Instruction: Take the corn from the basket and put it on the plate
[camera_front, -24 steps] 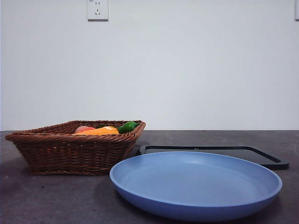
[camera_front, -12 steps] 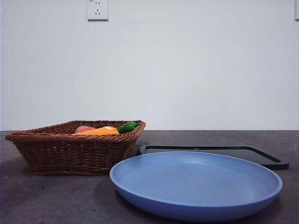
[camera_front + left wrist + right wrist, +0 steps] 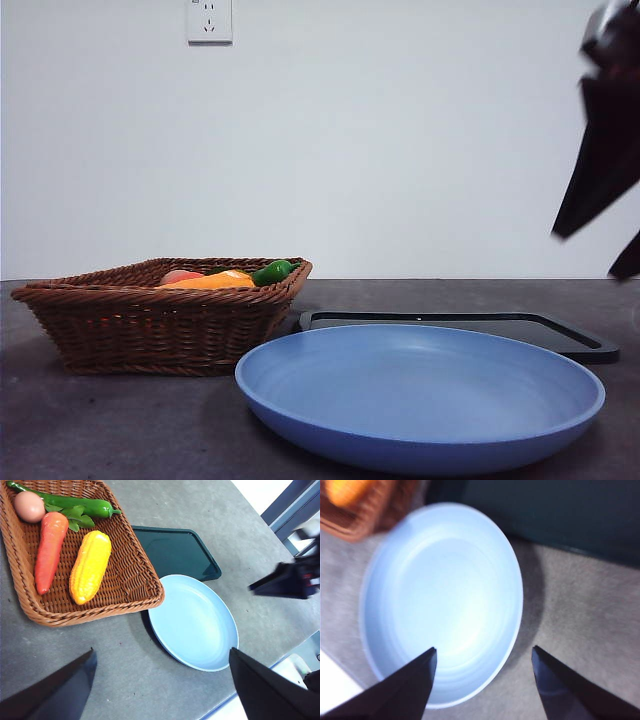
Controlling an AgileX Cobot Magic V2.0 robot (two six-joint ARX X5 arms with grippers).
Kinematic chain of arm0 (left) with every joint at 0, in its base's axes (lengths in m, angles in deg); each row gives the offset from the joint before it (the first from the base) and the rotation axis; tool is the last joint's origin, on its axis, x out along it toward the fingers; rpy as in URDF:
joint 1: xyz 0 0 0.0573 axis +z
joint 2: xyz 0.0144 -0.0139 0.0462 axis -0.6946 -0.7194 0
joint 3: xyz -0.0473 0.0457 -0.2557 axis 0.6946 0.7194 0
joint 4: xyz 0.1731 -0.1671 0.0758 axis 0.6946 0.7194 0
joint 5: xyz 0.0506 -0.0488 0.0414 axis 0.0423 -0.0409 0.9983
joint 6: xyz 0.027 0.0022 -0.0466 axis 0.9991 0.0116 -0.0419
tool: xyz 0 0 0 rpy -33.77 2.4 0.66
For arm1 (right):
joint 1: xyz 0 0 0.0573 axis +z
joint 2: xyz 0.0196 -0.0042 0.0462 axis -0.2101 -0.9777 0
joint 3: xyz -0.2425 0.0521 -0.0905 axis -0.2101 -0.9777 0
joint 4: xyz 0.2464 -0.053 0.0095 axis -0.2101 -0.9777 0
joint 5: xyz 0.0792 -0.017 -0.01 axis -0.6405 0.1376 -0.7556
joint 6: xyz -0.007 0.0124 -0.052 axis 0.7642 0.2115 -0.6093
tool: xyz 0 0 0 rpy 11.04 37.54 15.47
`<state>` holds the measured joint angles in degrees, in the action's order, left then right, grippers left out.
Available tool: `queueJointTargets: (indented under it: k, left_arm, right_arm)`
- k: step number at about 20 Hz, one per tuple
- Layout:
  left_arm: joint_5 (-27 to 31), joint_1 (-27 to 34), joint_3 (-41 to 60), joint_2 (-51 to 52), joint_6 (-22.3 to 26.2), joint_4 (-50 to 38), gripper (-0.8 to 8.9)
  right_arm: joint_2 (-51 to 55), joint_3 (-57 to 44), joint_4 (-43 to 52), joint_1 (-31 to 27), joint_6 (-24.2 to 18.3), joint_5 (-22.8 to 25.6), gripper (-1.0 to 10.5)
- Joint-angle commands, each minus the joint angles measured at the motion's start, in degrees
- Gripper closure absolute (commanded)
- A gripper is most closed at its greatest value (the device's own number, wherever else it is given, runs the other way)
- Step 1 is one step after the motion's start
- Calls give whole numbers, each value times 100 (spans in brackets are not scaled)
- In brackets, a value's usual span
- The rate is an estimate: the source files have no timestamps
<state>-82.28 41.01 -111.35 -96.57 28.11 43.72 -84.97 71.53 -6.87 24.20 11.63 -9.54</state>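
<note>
The orange-yellow corn lies in the brown wicker basket, beside an orange carrot. From the front only its top shows above the basket's rim. The blue plate sits bare, right of the basket. My left gripper hangs open high above the table, off to the side. Above the plate my right gripper is open with nothing in it. In the front view it is a blurred dark shape at the right edge.
A carrot, a pink egg and a green pepper share the basket. A flat black tray lies behind the plate. A corner of the basket shows in the right wrist view.
A dark arm has come into the front view at the upper right edge. Basket, corn, plate and tray have not moved.
</note>
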Motion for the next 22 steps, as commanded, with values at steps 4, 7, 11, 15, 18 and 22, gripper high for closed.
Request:
queueJointTargets:
  k: [4, 7, 11, 15, 18, 22]
  left_arm:
    - [-17, -9, -109, -31, 90, -66, 383]
    - [-17, -9, -109, -31, 90, -66, 383]
    - [-17, -9, -109, -31, 87, -63, 383]
    - [-17, -9, -109, -31, 87, -63, 383]
    - [-17, -9, -109, -33, 90, -66, 383]
    - [48, -9, -114, -197, 92, -92, 383]
  right_arm:
    - [-1088, 98, 466, 245, 33, 160, 643]
    - [-1464, 98, 695, 391, 31, 166, 659]
    - [-1845, 98, 903, 546, 31, 225, 738]
    - [-2015, 96, 966, 592, 33, 337, 907]
    - [-2044, 96, 953, 590, 66, 584, 945]
    - [-1974, 116, 815, 553, 188, 586, 945]
